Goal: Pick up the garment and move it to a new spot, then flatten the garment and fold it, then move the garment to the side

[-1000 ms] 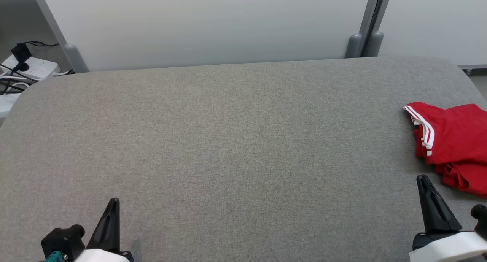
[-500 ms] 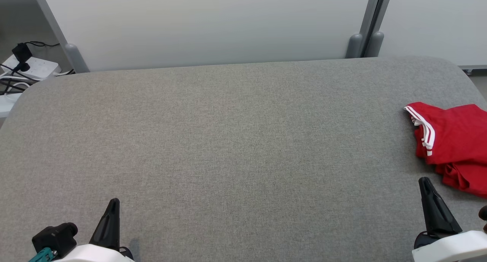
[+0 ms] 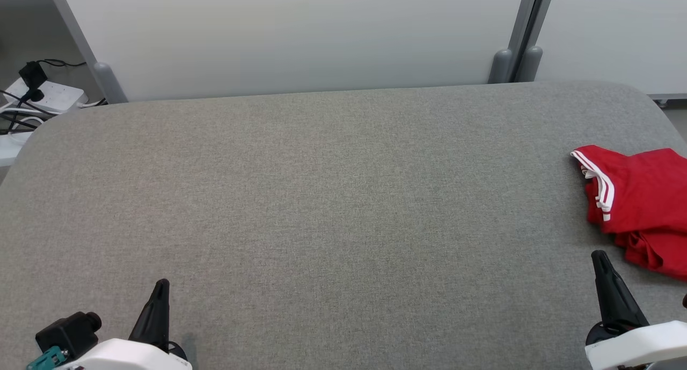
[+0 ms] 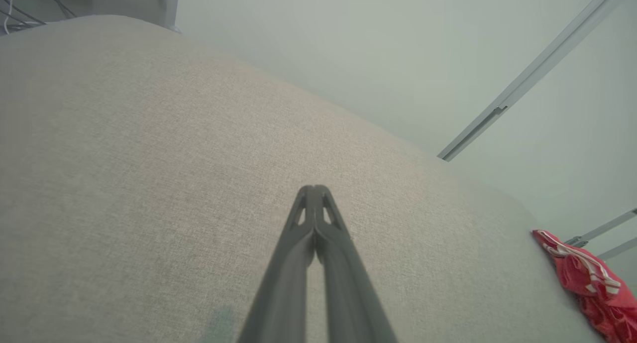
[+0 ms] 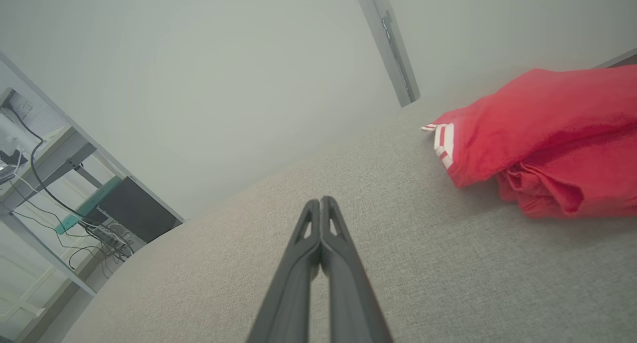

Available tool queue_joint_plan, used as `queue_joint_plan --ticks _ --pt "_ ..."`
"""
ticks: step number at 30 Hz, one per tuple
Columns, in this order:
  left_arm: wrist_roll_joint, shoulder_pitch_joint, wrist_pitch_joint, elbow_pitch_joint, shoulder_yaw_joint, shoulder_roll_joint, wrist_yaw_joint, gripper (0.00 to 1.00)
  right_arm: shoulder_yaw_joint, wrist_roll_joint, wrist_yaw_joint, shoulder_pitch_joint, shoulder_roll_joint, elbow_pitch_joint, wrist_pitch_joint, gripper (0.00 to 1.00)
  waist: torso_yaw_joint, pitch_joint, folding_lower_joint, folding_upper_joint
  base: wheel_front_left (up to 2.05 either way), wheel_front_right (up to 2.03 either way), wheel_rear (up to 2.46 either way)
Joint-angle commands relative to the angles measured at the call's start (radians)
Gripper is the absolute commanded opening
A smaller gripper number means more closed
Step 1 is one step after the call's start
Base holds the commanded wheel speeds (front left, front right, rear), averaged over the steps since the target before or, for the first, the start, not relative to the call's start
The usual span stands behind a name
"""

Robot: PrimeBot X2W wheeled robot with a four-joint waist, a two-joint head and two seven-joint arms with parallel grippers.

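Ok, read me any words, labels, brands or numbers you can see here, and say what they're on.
None can be read.
The red garment shows white stripes along one edge, no lettering.
The white power strip at the upper left of the head view is too small to show any marking.

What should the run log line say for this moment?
garment: folded into a bundle, right side of table, not held | left fingers: shut, empty | right fingers: shut, empty, just short of garment | stage: garment folded and moved to the side
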Motion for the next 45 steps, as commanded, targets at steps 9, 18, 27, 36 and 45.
queue_joint_plan --ticks 9,18,27,36,45 --pt "-0.093 -0.065 0.016 -0.002 0.050 -0.010 -0.035 0.00 -0.009 0.110 0.000 -0.052 -0.004 -0.002 0.017 0.00 0.001 -0.001 -0.0001 -0.0001 0.00 0.00 0.00" --pt "-0.173 -0.079 0.034 0.017 0.075 -0.032 -0.061 0.00 -0.014 0.208 0.000 -0.064 0.002 0.017 0.031 0.00 0.002 -0.003 -0.0001 -0.0001 0.00 0.00 0.00" --pt "-0.254 -0.093 0.052 0.036 0.101 -0.054 -0.088 0.00 -0.019 0.306 0.000 -0.076 0.008 0.036 0.046 0.00 0.003 -0.005 -0.0001 -0.0001 0.00 0.00 0.00" --pt "-0.334 -0.107 0.070 0.055 0.127 -0.076 -0.115 0.00 -0.025 0.403 0.000 -0.088 0.015 0.055 0.061 0.00 0.004 -0.006 -0.0001 -0.0001 0.00 0.00 0.00" --pt "-0.405 -0.119 0.086 0.072 0.150 -0.096 -0.138 0.00 -0.031 0.489 0.000 -0.098 0.021 0.072 0.075 0.00 0.005 -0.008 -0.0001 -0.0001 0.00 0.00 0.00"
